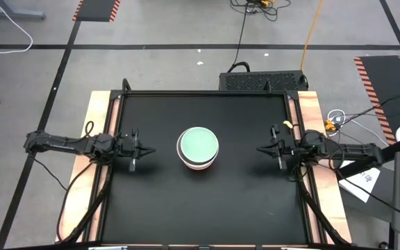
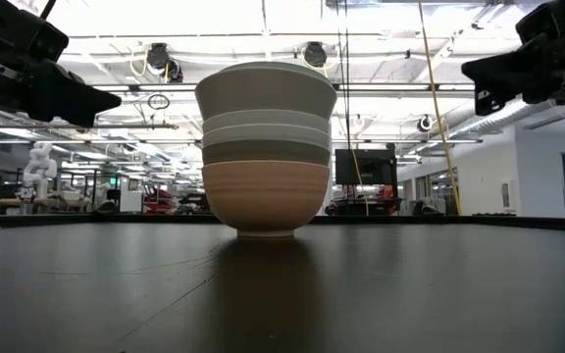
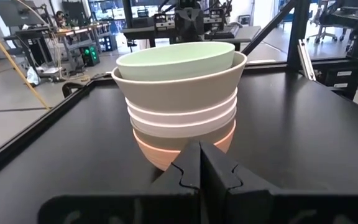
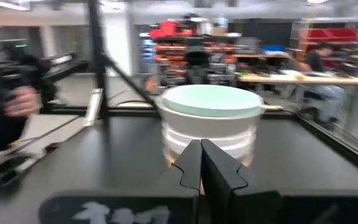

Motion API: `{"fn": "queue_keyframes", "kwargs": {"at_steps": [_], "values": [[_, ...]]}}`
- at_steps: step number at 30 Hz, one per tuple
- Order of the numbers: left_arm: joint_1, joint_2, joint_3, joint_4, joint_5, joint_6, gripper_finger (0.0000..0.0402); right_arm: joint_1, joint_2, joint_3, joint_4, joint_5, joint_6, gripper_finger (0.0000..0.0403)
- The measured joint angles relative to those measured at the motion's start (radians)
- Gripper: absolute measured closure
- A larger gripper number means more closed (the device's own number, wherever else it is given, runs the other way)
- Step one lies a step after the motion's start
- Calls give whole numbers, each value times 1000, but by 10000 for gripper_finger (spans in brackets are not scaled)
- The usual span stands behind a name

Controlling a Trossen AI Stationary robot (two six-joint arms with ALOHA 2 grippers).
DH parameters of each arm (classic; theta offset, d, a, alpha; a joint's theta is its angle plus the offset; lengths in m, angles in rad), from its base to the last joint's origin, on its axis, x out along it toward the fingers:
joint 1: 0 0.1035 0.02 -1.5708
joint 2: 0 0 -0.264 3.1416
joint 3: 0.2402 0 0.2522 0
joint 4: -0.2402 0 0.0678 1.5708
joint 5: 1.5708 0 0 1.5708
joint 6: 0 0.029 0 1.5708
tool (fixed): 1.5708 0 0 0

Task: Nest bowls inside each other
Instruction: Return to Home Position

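Nearest to each wrist camera are that arm's own fingers. The left gripper point(image 3: 200, 146) has its two fingers pressed together with nothing between them, and so has the right gripper point(image 4: 201, 143). In both wrist views the joined fingertips cover part of the foot of the stack of bowls point(image 3: 179, 93).

From above, the left gripper point(image 1: 150, 150) sits at the left side of the black table point(image 1: 158, 215) and the right gripper point(image 1: 259, 148) at the right side. Each points inward at the stack and is well apart from it.

The stack point(image 1: 198, 144) stands in the middle of the table, upright, mouths up, its long axis vertical. The high view shows little more than the green bowl point(image 1: 198, 143) on top and a pale rim around it. The left wrist view shows the green bowl seated in the grey bowl point(image 3: 179, 84), its rim a little above the grey one. The low view shows the layers below: white bands point(image 2: 265, 127), a dark olive band point(image 2: 266, 152), and the salmon bowl point(image 2: 266, 196) on the table.

Beyond the far edge lie a black box point(image 1: 262, 81), cables point(image 1: 242, 35) and striped floor mats point(image 1: 96, 10). Papers point(image 1: 363, 179) lie off to the right. Farther off, a person point(image 4: 316, 62) sits at a workbench.
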Motion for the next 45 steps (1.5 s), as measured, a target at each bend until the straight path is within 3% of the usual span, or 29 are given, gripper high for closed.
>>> {"fn": "queue_keyframes", "kwargs": {"at_steps": [4, 45], "values": [[0, -5, 0, -19, 0, -3, 401, -19, -73, 0, -93, 49, 18, 403], [0, 3, 2, -63, 0, -52, 392, -35, -68, 0, -95, 40, 134, 403]]}}
